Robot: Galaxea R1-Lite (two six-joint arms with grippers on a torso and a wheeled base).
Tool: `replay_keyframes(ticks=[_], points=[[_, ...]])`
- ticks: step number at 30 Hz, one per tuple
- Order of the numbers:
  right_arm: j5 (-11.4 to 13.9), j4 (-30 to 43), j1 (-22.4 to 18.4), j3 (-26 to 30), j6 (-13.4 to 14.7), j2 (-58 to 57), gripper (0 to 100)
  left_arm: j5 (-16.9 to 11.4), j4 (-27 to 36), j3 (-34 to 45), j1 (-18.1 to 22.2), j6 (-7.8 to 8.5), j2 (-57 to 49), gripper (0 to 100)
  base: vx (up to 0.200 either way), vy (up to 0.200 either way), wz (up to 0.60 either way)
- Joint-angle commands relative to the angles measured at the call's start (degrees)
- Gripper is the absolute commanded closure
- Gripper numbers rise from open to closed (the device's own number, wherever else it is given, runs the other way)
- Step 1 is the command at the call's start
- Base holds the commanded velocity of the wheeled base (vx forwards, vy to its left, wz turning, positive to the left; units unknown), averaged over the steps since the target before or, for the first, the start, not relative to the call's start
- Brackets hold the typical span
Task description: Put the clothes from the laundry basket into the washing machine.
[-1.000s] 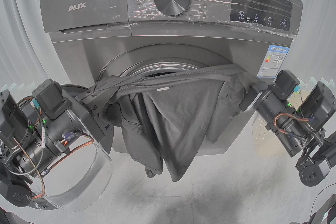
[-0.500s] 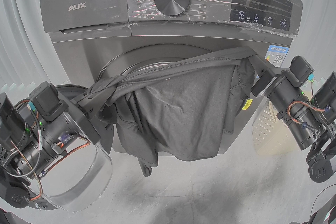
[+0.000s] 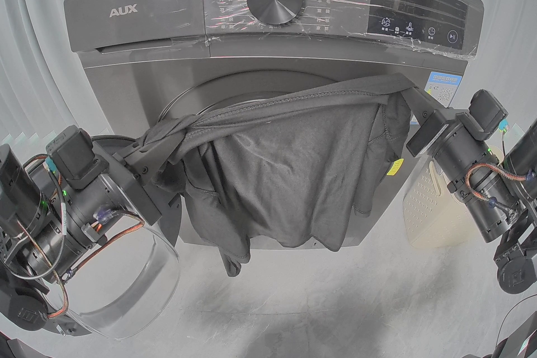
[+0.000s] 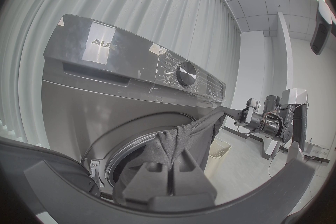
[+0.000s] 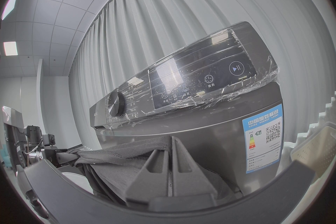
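A dark grey shirt (image 3: 285, 174) hangs stretched across the front of the grey washing machine (image 3: 145, 71), covering most of its round drum opening (image 3: 224, 104). My left gripper (image 3: 146, 149) is shut on the shirt's bunched left end (image 4: 171, 142), low beside the opening. My right gripper (image 3: 411, 92) is shut on the shirt's right corner (image 5: 140, 151), higher up near the machine's right edge. The shirt's lower part dangles loose above the floor.
The machine's glass door (image 3: 126, 286) stands swung open at the lower left, under my left arm. A cream laundry basket (image 3: 433, 211) sits on the floor right of the machine, behind my right arm. Curtains (image 3: 33, 40) hang behind.
My right gripper has risen and swung out to the right, pulling the shirt taut and spreading it wider over the opening. My left gripper has hardly shifted.
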Motion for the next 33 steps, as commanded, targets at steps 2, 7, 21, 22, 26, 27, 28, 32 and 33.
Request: replay_keyframes(ticks=[2, 7, 21, 22, 26, 27, 28, 32, 33], points=[[0.01, -0.12, 0.02, 0.58, 0.02, -0.02, 100, 0.24, 0.07, -0.38, 0.01, -0.04, 0.41, 100, 0.000, 0.000, 0.00], [0.88, -0.73, 0.29, 3.83, -0.07, -0.37, 100, 0.60, 0.42, -1.43, -0.17, -0.31, 0.67, 100, 0.000, 0.000, 0.00], [1.68, -0.91, 5.21, 22.03, 0.20, 3.67, 0, 3.06, 3.41, -11.89, -2.19, -0.66, 8.76, 100, 0.000, 0.000, 0.00], [2.03, -1.00, 6.70, 23.70, 0.28, 3.93, 0, 3.06, 4.37, -12.59, -2.37, -0.66, 9.11, 100, 0.000, 0.000, 0.00], [2.12, -1.00, 9.08, 24.93, 0.37, 4.64, 0, 3.32, 5.60, -14.09, -3.42, -0.57, 9.64, 100, 0.000, 0.000, 0.00], [2.29, -1.09, 8.81, 24.22, 0.37, 5.95, 0, 4.20, 5.60, -14.44, -3.95, -0.39, 9.72, 100, 0.000, 0.000, 0.00], [2.29, -1.09, 8.73, 23.70, 0.37, 6.74, 0, 4.82, 5.60, -14.70, -4.04, -0.31, 9.72, 100, 0.000, 0.000, 0.00], [1.24, -1.00, 8.46, 19.92, 0.46, 12.11, 0, 5.25, 5.60, -15.41, -4.21, -0.31, 9.72, 100, 0.000, 0.000, 0.00], [1.24, -1.00, 8.46, 19.74, 0.46, 12.37, 0, 5.25, 5.60, -15.41, -4.21, -0.31, 9.72, 100, 0.000, 0.000, 0.00]])
